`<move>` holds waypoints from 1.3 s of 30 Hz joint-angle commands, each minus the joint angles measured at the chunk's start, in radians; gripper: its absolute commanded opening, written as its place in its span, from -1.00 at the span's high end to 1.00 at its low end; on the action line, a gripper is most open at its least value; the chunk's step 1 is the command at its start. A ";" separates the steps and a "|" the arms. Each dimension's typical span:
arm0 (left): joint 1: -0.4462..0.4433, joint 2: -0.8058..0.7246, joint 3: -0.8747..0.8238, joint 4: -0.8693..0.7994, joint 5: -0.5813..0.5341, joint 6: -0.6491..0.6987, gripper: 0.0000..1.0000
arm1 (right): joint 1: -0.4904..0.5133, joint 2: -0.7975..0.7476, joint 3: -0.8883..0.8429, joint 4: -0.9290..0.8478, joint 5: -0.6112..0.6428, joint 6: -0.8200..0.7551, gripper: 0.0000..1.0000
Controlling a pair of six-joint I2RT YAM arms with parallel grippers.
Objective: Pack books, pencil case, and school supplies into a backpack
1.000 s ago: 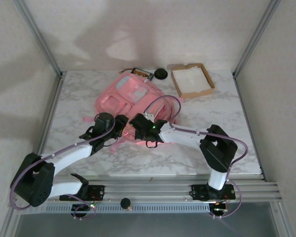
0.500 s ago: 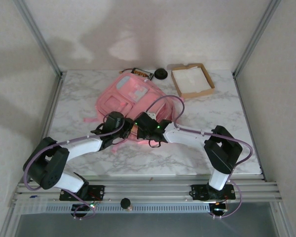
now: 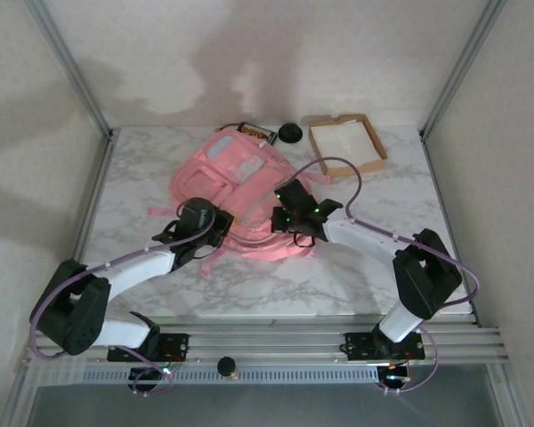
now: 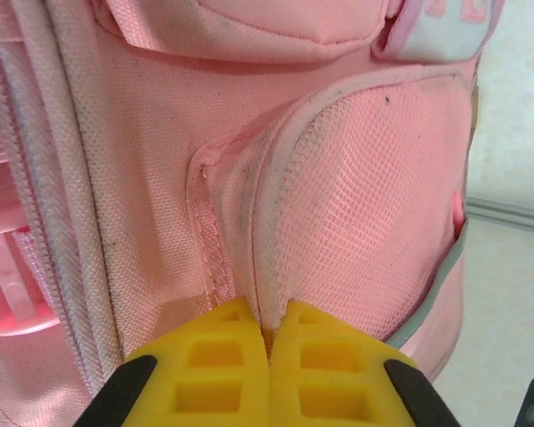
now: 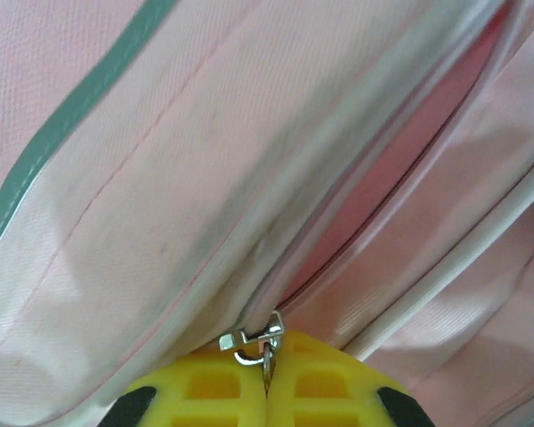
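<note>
Top: I see the backpack mid-bench toward the back edge, a book poking out behind it and a tray at the back right. Left claw and right claw are both at the backpack's near side.
Left wrist: left claw is clenched on the mesh pocket rim.
Right wrist: right claw is clenched on the zip pull.

A dark book is mostly hidden behind the backpack (its cover too small to read)
</note>
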 commanded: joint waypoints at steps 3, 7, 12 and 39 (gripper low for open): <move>0.241 -0.087 -0.064 -0.265 -0.150 0.225 1.00 | -0.091 0.032 0.084 -0.050 0.027 -0.206 1.00; 0.453 -0.071 0.011 -0.331 -0.086 0.453 1.00 | -0.022 0.078 0.114 -0.047 -0.043 -0.243 1.00; 0.611 0.092 0.172 -0.369 -0.064 0.627 1.00 | -0.009 0.154 0.155 -0.033 -0.003 -0.190 1.00; 0.130 -0.216 -0.175 0.049 -0.038 -0.272 0.09 | 0.067 0.218 0.170 0.061 -0.161 -0.178 1.00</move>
